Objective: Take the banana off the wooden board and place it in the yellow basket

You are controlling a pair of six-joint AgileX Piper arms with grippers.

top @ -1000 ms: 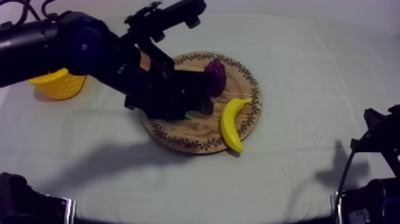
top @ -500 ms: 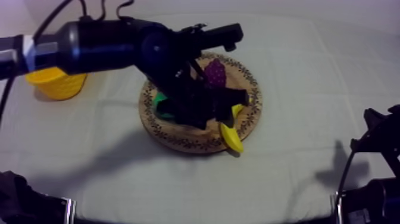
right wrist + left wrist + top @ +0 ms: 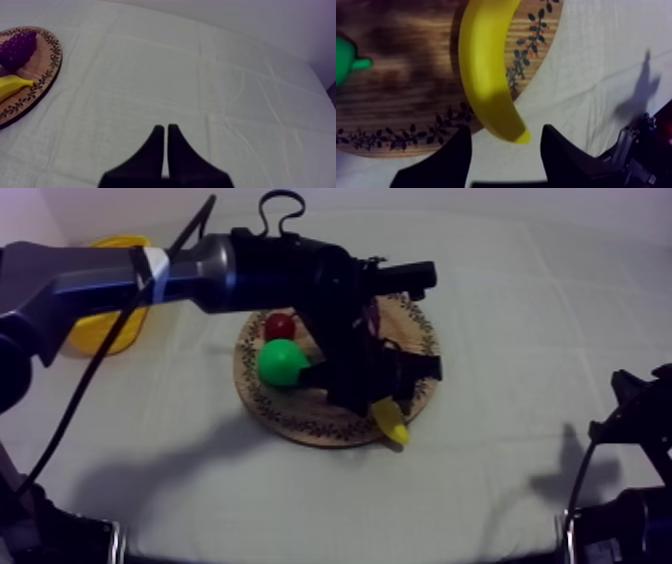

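Yellow banana lies along the wooden board edge, tip between my left gripper fingers, spread apart; right gripper fingers pressed together above cloth.

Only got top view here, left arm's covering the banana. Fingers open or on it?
Observer: Left wrist view has the left gripper open, fingers apart, with the tip of the banana between them and nothing gripped.
Operator: Right arm's state?
Observer: In the right wrist view the right gripper is shut on nothing, fingers together over bare cloth.
Operator: Grapes on the board? Arm hides that spot.
Observer: Yes. The right wrist view shows the grapes on the wooden board, beside the banana's end.
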